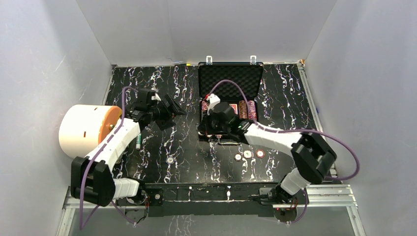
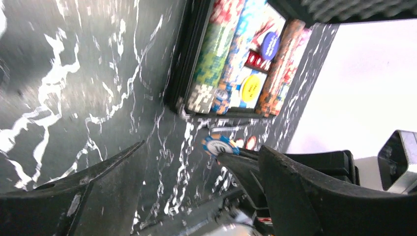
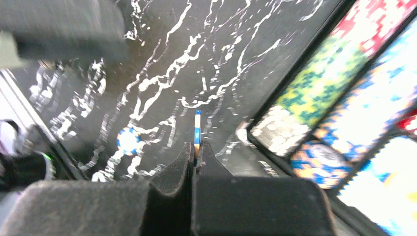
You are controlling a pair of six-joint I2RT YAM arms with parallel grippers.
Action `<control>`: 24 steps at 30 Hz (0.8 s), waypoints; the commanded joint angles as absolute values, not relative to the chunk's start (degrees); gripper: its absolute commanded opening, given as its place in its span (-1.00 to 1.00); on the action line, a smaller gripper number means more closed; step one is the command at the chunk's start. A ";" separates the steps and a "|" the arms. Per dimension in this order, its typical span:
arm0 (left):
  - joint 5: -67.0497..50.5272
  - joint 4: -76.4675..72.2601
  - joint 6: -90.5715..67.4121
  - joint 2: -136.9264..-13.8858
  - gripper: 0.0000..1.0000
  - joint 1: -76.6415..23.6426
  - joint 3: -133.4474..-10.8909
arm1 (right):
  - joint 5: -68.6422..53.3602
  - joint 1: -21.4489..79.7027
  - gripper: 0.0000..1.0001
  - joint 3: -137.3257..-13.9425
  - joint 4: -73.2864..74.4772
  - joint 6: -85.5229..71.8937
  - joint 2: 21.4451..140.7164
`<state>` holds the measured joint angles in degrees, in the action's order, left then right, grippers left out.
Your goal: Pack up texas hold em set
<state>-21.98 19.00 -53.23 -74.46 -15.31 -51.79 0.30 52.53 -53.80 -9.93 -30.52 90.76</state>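
Observation:
The black briefcase (image 1: 230, 73) lies open at the back of the table, foam lid up, with rows of multicoloured poker chips (image 2: 236, 64) and red card decks in its base. My right gripper (image 3: 195, 147) is shut on a blue-and-white chip (image 3: 197, 129), seen edge-on, just off the case's near left corner (image 1: 205, 129). That same chip (image 2: 220, 146) shows face-on in the left wrist view. My left gripper (image 2: 196, 162) stands open and empty to the left of the case (image 1: 169, 110), facing it.
A big white drum with an orange face (image 1: 86, 129) lies at the left edge. A small green-and-white cylinder (image 1: 139, 141) rests beside my left arm. Loose chips lie near the front (image 1: 247, 154), (image 1: 169, 160), and one blue-and-white chip (image 3: 128, 140) is left of centre.

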 commanded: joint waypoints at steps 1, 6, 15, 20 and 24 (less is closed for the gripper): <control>-11.04 21.49 -43.88 -68.95 0.63 -14.96 -57.00 | -7.41 48.13 -1.00 -56.60 -0.47 -4.21 84.82; -7.87 20.04 -35.69 -66.93 0.63 -14.96 -56.27 | -11.51 44.55 -1.00 -59.65 9.94 14.87 85.56; -6.87 17.03 -30.42 -67.68 0.63 -14.95 -51.87 | -8.28 43.66 -1.00 -64.85 15.54 31.41 93.08; -6.25 16.26 -28.82 -68.89 0.63 -14.95 -50.01 | -6.67 43.55 -0.99 -65.29 14.01 33.98 94.19; -5.95 15.76 -28.48 -69.67 0.63 -14.95 -49.35 | -6.45 43.54 -0.95 -65.06 13.00 33.93 94.77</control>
